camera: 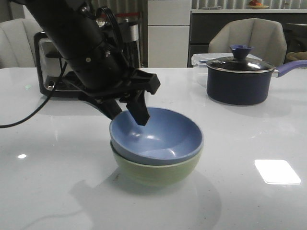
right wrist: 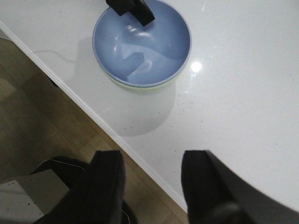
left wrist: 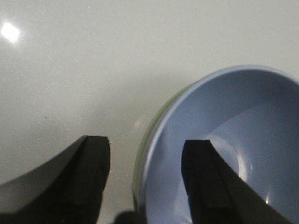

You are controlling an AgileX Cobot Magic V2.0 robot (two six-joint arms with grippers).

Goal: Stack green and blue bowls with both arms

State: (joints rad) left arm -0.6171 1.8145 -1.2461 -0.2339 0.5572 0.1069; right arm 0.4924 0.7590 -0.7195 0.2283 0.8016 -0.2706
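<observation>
The dusty blue bowl (camera: pixel 163 136) sits nested inside the pale green bowl (camera: pixel 158 170) at the middle of the white table. My left gripper (camera: pixel 128 115) is open and straddles the bowls' back-left rim, with one finger inside the blue bowl and the other outside. In the left wrist view the gripper (left wrist: pixel 147 149) spans the blue bowl (left wrist: pixel 243 121) and a sliver of the green bowl (left wrist: pixel 137 163), touching neither. My right gripper (right wrist: pixel 152 163) is open and empty above the table's edge, well back from the blue bowl (right wrist: pixel 149 46) and the green bowl (right wrist: pixel 135 85). It is out of the front view.
A dark navy lidded saucepan (camera: pixel 240 79) stands at the back right, with a clear container (camera: pixel 201 60) behind it. A black appliance (camera: pixel 53 72) stands at the back left. A thin cable (camera: pixel 29 112) trails over the left side. The table edge (right wrist: pixel 93 116) drops to wooden floor.
</observation>
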